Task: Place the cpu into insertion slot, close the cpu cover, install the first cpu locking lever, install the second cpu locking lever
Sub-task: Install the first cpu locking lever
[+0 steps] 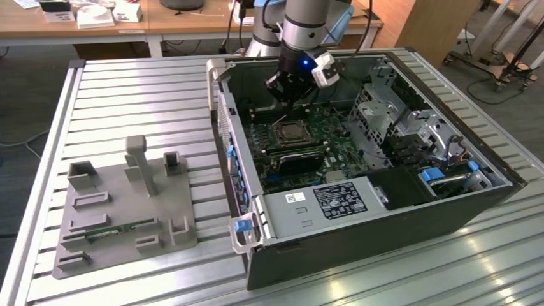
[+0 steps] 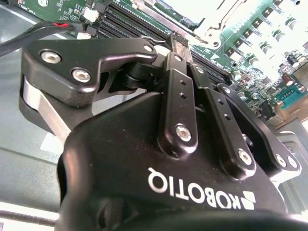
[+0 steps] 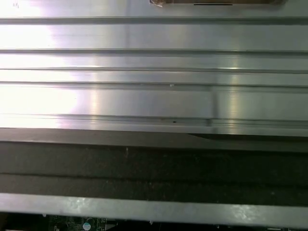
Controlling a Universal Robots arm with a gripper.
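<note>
Claw (image 2: pixel 181 42): black metal two-finger claw, its body closest to the lens in the second wrist view; the fingers (image 2: pixel 177 103) run together to a closed tip, with no gap between them. I cannot tell whether anything thin is pinched there.
Claw position: in the exterior view the claw (image 1: pixel 289 101) hangs tip-down inside the open case, above the board and not touching it.
Wrist: silver robot arm (image 1: pixel 302 25) coming down from above, with a white camera block (image 1: pixel 325 69) on the side toward the exterior view's right.
Insertion slot: small square socket with a dark centre and a silver metal rim (image 1: pixel 293 132), on the board almost directly under the claw tip. Whether the cpu sits in it cannot be made out.
Board: green circuit board (image 1: pixel 336 143) lying flat in the case; long black memory slots (image 2: pixel 130 21) run just beyond the fingertips.
Case: black computer tower case (image 1: pixel 365 239) lying on its side with the panel off. A grey metal power-supply box (image 1: pixel 289 213) fills its near end, and a blue plastic latch (image 1: pixel 242 224) sits at the near corner.
Table: ribbed aluminium table (image 1: pixel 136 95) carrying the case.
Fixture: grey moulded parts holder (image 1: pixel 119 191) on the table, well apart from the case toward the exterior view's left, with a green strip-shaped card (image 1: pixel 106 231) lying in it.
Background: wooden desk (image 1: pixel 170 16) behind the table.
</note>
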